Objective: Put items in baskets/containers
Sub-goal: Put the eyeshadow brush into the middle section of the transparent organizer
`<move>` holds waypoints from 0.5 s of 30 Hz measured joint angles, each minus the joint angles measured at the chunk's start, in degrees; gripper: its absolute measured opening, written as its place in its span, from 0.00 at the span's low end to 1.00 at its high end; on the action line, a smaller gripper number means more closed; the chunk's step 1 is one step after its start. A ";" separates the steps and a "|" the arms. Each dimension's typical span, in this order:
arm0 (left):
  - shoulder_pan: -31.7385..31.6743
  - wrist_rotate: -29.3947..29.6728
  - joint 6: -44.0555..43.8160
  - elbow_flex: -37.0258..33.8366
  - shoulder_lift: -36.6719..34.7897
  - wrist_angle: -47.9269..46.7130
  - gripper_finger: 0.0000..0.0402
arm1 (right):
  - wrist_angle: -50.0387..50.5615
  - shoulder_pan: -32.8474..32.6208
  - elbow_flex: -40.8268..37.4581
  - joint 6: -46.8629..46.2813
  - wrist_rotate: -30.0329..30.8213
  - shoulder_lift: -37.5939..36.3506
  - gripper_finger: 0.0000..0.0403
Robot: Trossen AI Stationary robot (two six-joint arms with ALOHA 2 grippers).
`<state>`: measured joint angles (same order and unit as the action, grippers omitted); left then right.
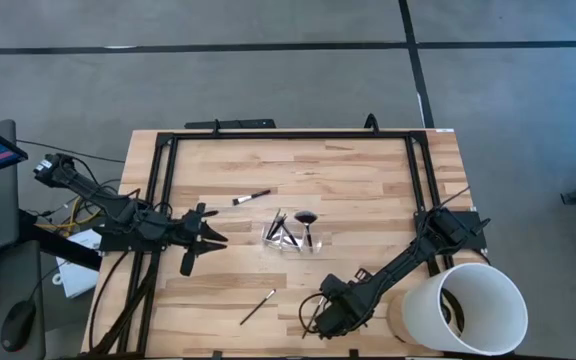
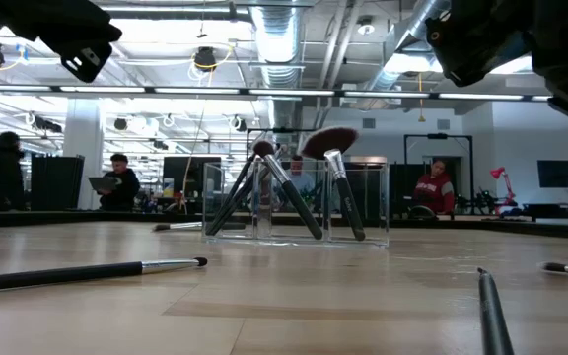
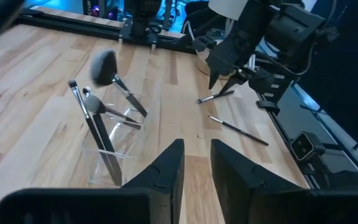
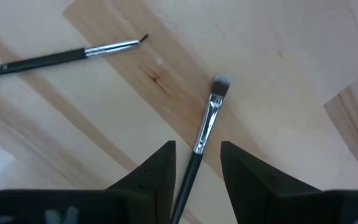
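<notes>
On the tabletop (image 1: 368, 180) we count several brushes already leaning in the clear tray (image 1: 296, 238); at least four lie loose, so we judge the job about half done. Our right tool (image 4: 196, 163) hangs open over one loose brush (image 4: 207, 121) (ungripped); the left tool (image 1: 206, 238) waits narrow and empty beside the tray

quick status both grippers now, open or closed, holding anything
left gripper: open, empty, off the tray's side.
right gripper: open, straddling a brush, not gripping yet.
</notes>
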<state>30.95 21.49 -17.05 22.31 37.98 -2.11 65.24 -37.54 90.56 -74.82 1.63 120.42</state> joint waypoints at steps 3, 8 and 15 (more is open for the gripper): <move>1.71 1.32 -0.34 -0.02 0.00 0.02 0.19 | -0.28 -0.57 -0.01 -1.25 -0.01 0.00 0.30; 3.02 1.47 -0.41 -0.04 0.00 0.04 0.19 | -1.28 -1.06 0.00 -1.73 -0.16 0.00 0.31; 3.18 2.52 -1.28 -0.07 0.00 0.07 0.19 | -0.99 -1.03 0.00 -1.73 -0.17 0.00 0.30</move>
<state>34.13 24.01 -18.33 22.24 37.98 -2.04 64.25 -38.57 90.56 -76.56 1.46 120.42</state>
